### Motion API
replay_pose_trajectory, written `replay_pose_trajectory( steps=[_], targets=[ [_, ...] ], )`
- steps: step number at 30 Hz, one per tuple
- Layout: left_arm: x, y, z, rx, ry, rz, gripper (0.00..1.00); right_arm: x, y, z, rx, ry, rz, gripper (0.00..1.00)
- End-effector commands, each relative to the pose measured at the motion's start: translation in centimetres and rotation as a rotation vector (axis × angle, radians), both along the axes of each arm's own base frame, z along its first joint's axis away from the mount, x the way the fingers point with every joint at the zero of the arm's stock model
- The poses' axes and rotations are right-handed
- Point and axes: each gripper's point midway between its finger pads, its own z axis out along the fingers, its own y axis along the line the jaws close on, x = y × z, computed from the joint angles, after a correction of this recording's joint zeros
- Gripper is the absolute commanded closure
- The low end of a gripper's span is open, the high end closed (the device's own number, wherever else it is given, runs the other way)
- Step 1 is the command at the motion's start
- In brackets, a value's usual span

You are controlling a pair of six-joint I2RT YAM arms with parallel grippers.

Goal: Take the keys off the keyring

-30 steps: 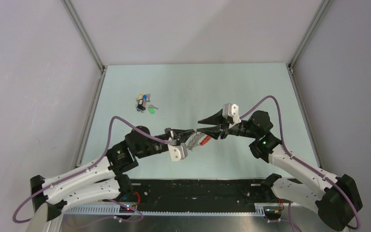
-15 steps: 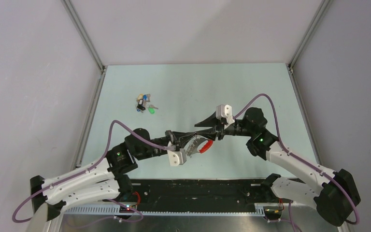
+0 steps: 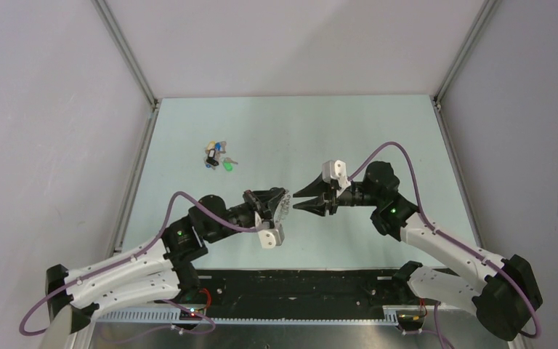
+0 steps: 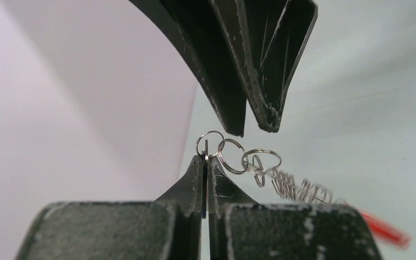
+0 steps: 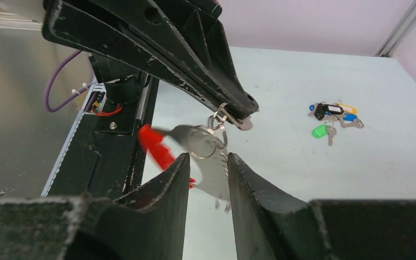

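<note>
My left gripper (image 3: 282, 198) is shut on a thin metal key seen edge-on in the left wrist view (image 4: 205, 158). A chain of silver wire rings (image 4: 249, 160) leads from that key to a fan of grey keys (image 5: 212, 172) and the red keyring (image 5: 154, 143), which hang blurred below it. The keyring's red end also shows in the left wrist view (image 4: 385, 233). My right gripper (image 3: 296, 201) is open just right of the bunch. In its own view (image 5: 208, 157) the hanging keys sit between and beyond its fingertips, and I cannot tell whether they touch.
A small pile of loose keys with blue, green, yellow and black heads (image 3: 216, 156) lies on the pale table at the far left, also in the right wrist view (image 5: 333, 115). The black base rail (image 3: 298, 280) runs along the near edge.
My left gripper has turned, and the bunch still hangs from it and swings. My right gripper has moved slightly down. The red loop has left the top view.
</note>
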Motion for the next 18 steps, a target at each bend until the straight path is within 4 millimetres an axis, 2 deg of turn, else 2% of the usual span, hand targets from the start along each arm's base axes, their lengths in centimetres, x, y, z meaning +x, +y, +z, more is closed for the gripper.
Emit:
replay_pose_trajectory(
  steps=[1,7,18],
  targets=[
    [1.5,0.9,2.0,-0.006,-0.142,0.073,1.00,-0.4,0.3,2.2,0.041,-0.051,0.033,0.64],
    [0.9,0.4,1.6,0.013,-0.179,0.023,1.00,0.3,0.4,2.4,0.050,-0.056,0.000,0.65],
    [0.0,0.1,1.9,-0.020,-0.161,-0.025,1.00,-0.6,1.2,2.6,0.067,-0.064,0.055,0.66]
  ],
)
